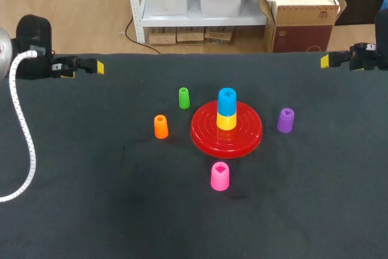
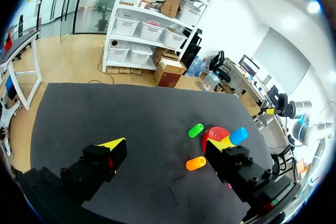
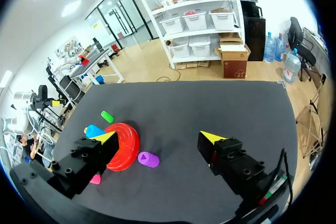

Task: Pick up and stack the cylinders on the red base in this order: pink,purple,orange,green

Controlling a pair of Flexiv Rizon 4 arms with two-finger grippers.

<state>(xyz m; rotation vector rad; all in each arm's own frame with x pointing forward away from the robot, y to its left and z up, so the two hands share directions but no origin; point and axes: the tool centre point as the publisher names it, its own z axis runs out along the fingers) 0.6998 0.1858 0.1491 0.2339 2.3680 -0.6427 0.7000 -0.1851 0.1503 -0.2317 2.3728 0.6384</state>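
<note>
My left gripper (image 2: 168, 142) hangs over the far left corner of the dark table (image 1: 91, 198). Its two yellow-tipped fingers are spread wide, with nothing between them. It is well apart from every cylinder. Moving rightward in the head view, the orange cylinder (image 1: 160, 127) stands upright on the cloth, left of the red base (image 1: 250, 130) and not touching it. The green cylinder (image 1: 184, 97) stands upright a little farther back, near the base's far-left rim. The pink cylinder (image 1: 220, 176) stands upright on the table just in front of the base, close to its near rim but clear of it. At the middle of the base a yellow cylinder (image 1: 226, 121) stands with a blue cylinder (image 1: 227, 102) stacked on top of it. To the right of the base, near its rim and not on it, the purple cylinder (image 1: 285, 120) stands upright. My right gripper (image 3: 158, 136) hangs at the far right edge of the table. Its fingers are likewise spread wide and hold nothing, and it is well apart from the base and the cylinders.
</note>
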